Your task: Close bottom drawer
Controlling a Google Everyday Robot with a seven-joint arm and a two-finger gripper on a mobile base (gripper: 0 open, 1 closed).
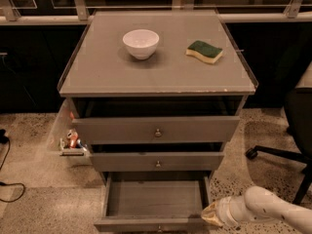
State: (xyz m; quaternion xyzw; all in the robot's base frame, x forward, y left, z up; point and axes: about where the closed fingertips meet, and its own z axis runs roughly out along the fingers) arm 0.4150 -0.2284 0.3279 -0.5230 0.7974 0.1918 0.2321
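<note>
A grey three-drawer cabinet [97, 77] fills the middle of the frame. On its top sit a white bowl [141, 43] and, to the right of it, a green-and-yellow sponge [204, 51]. The top drawer [122, 129] and the middle drawer [126, 161] stand slightly ajar. The bottom drawer [153, 199], at the bottom centre, is pulled far out. From the lower right a white robot arm [273, 209] reaches in. Its gripper [209, 214] sits at the right front corner of the bottom drawer; it is closed. A black chair base [280, 154] stands at the right edge.
</note>
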